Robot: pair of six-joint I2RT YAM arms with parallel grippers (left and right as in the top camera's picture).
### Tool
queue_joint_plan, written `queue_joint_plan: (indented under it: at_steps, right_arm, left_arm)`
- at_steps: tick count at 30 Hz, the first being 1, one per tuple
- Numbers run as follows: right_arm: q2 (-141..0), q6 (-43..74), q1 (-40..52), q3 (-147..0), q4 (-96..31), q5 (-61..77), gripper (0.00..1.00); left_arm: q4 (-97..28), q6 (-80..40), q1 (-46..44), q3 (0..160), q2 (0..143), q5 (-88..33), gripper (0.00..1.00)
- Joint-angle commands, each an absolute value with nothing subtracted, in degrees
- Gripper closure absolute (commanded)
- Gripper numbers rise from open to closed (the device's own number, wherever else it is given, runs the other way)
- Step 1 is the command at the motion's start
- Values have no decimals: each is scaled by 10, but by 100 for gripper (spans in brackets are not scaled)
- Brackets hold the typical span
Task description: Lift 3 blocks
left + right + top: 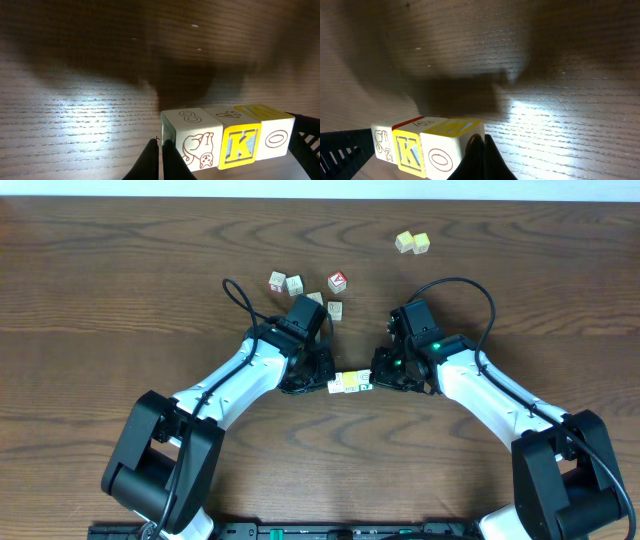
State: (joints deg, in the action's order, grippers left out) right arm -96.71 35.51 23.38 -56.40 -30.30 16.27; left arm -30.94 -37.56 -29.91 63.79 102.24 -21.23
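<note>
- Nearest the row of three small wooden alphabet cubes (350, 383) are the two white-and-black arms, which reach in from the near table edge to meet at it, one at each end.
- The row lies end to end. A cream cube with a brown animal outline (192, 139) is on the left, a yellow-framed cube with a yellow K (240, 145) is in the middle, and a cream cube with a brown O (278, 138) is on the right.
- The left gripper (323, 383) has its fingers pinched together, and its tip presses the animal cube's outer face.
- The right gripper (378, 380) is likewise pinched together, with its tip against the O cube's outer face.
- In the wrist views the row's dark shadow falls on the brown wooden table (120, 300) apart from the cubes, so the row appears to hang clear of the wood.
- Just beyond the row a pale wooden cube (335, 310) sits beside the left wrist, and that wrist partly covers another cube (314, 298).
- Farther on stands a red-faced cube (338, 281), with two pale printed cubes (285, 283) to its left.
- Farthest from the row, to the right, two pale-yellow cubes (412, 243) touch each other.
</note>
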Motion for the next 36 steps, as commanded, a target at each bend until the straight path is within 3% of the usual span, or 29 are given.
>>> queue_joint_plan:
  at_steps: [1, 36]
  right_arm:
    - [-966, 350, 256, -572, -291, 255, 99]
    - [-967, 353, 256, -509, -230, 246, 99]
  left_arm:
    - [-292, -382, -319, 666, 1030, -248, 93]
    - [-275, -383, -320, 666, 1080, -250, 93]
